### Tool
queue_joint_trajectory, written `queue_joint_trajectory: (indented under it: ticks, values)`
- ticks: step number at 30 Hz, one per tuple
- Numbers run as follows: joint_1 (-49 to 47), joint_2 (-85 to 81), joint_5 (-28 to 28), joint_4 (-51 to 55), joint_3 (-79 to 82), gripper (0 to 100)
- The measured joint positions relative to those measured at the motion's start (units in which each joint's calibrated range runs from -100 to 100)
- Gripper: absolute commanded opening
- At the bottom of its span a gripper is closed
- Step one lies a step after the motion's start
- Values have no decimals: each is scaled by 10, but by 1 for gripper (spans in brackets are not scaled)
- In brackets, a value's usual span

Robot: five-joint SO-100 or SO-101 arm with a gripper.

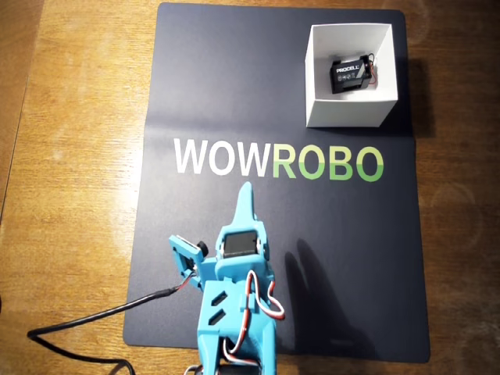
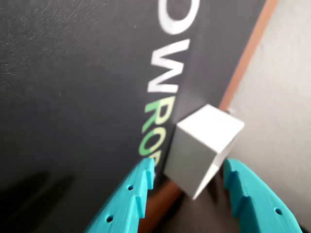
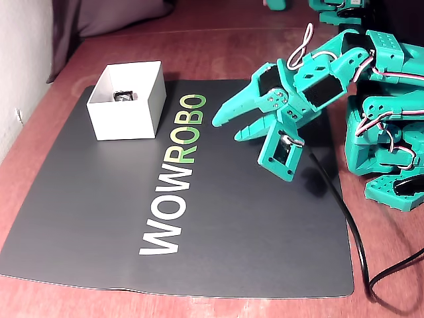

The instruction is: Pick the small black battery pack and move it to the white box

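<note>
Wooden tabletop [image 1: 70, 156] is carrying a dark matte mat [image 1: 226, 94] printed WOWROBO. Low in the overhead frame, the teal plastic arm is reaching forward, its gripper [image 3: 228, 126] hanging slightly parted and empty above the mat. Upper right, the black battery pack [image 1: 350, 76] is lying inside the square white box [image 1: 348, 113].

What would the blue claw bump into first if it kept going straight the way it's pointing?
Probably the white box. In the wrist view it sits right between the open gripper fingers, straight ahead. Only bare black mat seems to lie between them, though the exact height is hard to judge.
</note>
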Motion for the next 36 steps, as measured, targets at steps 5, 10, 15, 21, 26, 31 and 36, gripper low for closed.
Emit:
queue_joint_trajectory:
  ticks: [5,10,15,21,26,31,36]
  values:
    - [11,-31,0,55,9,16]
    - [11,-62,0,106,11,16]
    - [11,-87,0,160,15,16]
    - [11,-130,-2,189,33,16]
    - [11,-149,1,232,33,16]
    - [11,-151,1,253,33,16]
    - [11,-151,1,253,33,16]
